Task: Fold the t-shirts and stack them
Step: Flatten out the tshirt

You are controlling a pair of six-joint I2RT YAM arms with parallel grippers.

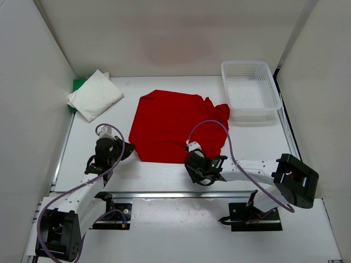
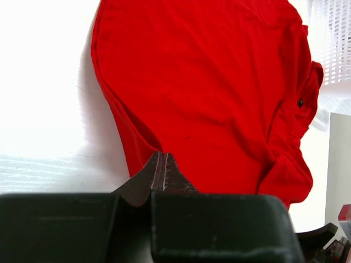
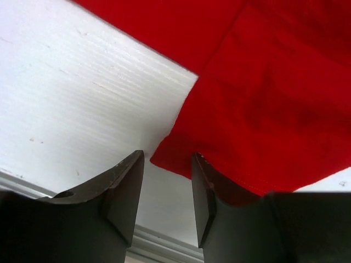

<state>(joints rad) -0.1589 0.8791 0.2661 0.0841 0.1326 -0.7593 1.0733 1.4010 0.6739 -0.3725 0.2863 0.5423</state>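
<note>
The red t-shirt (image 1: 174,125) lies spread on the table's middle, partly folded, with a bunched sleeve at its right. A folded white t-shirt (image 1: 94,94) lies on a green one (image 1: 79,84) at the far left. My left gripper (image 1: 125,148) is shut on the red shirt's near-left corner (image 2: 137,150). My right gripper (image 1: 192,158) is open at the shirt's near edge; a red corner (image 3: 175,156) lies between its fingers (image 3: 123,189), not gripped.
A white mesh basket (image 1: 249,87) stands at the far right, next to the red sleeve. White walls close in the table on the left, right and back. A metal rail (image 1: 181,195) runs along the near edge.
</note>
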